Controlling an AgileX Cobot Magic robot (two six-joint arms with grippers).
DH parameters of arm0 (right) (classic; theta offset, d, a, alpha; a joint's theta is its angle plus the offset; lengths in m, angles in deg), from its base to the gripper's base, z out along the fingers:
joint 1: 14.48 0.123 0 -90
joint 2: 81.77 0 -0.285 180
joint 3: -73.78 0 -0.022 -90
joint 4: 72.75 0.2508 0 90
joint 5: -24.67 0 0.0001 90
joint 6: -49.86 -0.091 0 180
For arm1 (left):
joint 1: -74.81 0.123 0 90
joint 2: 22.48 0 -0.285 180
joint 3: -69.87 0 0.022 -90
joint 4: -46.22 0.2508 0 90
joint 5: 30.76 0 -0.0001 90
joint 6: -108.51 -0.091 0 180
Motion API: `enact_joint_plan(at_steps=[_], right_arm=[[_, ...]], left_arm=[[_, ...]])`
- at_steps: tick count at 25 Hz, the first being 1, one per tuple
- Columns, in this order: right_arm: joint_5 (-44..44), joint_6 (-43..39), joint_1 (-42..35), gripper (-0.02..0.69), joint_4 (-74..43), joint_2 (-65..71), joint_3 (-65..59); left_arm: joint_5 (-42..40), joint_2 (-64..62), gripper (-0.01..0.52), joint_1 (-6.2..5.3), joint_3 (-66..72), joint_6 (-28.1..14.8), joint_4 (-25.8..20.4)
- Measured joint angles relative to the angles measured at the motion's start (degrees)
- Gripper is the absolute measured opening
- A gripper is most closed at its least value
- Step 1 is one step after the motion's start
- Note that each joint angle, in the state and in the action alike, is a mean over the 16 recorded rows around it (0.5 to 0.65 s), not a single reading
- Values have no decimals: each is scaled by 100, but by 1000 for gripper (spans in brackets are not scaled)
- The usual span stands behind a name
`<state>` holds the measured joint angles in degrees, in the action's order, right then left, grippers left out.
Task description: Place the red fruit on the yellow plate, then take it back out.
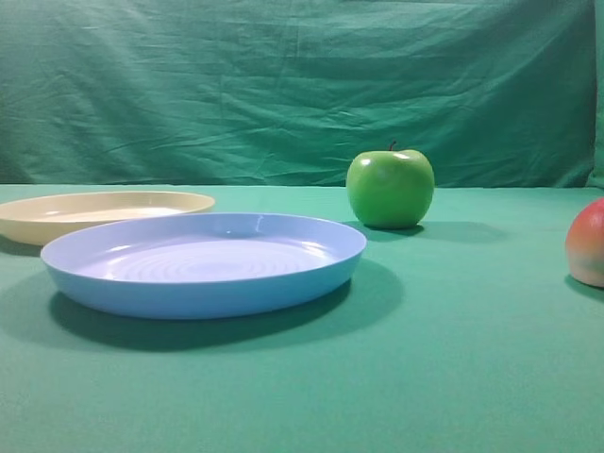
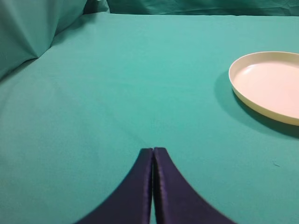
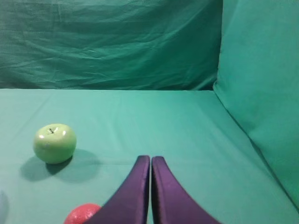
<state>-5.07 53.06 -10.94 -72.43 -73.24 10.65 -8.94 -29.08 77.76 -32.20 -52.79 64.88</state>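
Note:
The red fruit (image 1: 587, 243) rests on the green cloth at the right edge of the exterior high view, half cut off. In the right wrist view the red fruit (image 3: 80, 214) shows at the bottom, just left of my right gripper (image 3: 150, 158), which is shut and empty above the cloth. The yellow plate (image 1: 99, 213) lies empty at the far left, behind the blue plate. My left gripper (image 2: 153, 150) is shut with nothing in it, and the yellow plate (image 2: 271, 86) lies ahead to its right. Neither gripper appears in the exterior high view.
A light-blue plate (image 1: 203, 263) lies in the front middle, empty. A green apple (image 1: 390, 188) stands behind it to the right; the green apple (image 3: 54, 143) is left of my right gripper. Green cloth drapes rise at the back and both sides.

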Motion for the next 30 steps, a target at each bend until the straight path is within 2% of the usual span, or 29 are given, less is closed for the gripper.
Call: enact_joint_plan(at_steps=[11,30], right_arm=[[997,-25,-111,0,28,-136,-1384],[854,-80,-111,0,67,-136,-1560]], left_arm=[[0,0,0,0,0,0,0],[0,0,0,0,0,0,0]])
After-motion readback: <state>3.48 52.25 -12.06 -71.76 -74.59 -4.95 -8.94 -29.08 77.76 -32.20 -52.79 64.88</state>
